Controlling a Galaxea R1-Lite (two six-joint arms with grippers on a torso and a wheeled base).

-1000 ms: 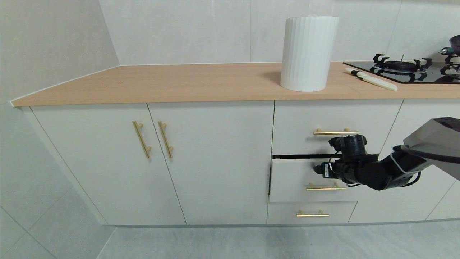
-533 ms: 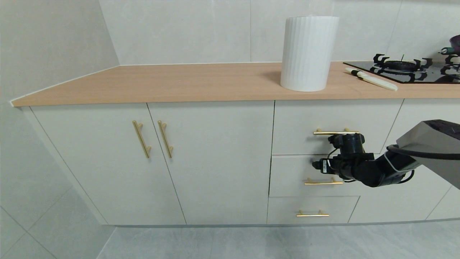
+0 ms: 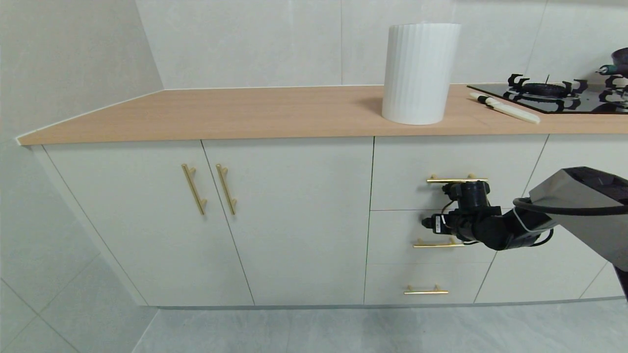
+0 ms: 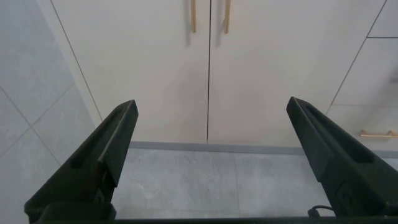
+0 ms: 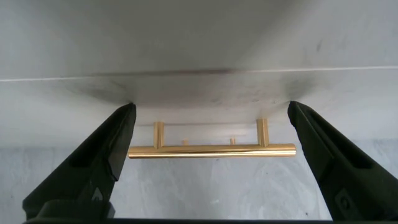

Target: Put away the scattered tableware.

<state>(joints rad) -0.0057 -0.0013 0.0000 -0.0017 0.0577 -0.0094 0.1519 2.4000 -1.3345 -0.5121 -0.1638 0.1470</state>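
Head view: right hand (image 3: 431, 224) at 4 o'clock, fingertips up against the middle drawer (image 3: 392, 235), just above its gold handle (image 3: 438, 244). Right wrist view shows the fingers spread wide with nothing between them; the handle runs across the gap but isn't clasped. That reads as a push posture, not a pull. The drawer sits flush with the ones above and below, no gap visible, so I'd call the storage shut. Left hand (image 4: 211, 109) is also spread wide and empty, held low facing the cupboard doors (image 4: 249, 62) and floor (image 4: 186, 180), probably parked out of the right arm's way. The knife (image 3: 505, 109) is on the table (image 3: 245, 113) at 2 o'clock, lying flat and slanted just beside the hob (image 3: 547, 93), at 3 o'clock of the tall white ribbed cylinder (image 3: 419, 73). It's long, slim and cream-coloured, with a dark band near the far end; can't tell handle from blade. It's well apart from both hands, so I'd guess it is not yet put away.
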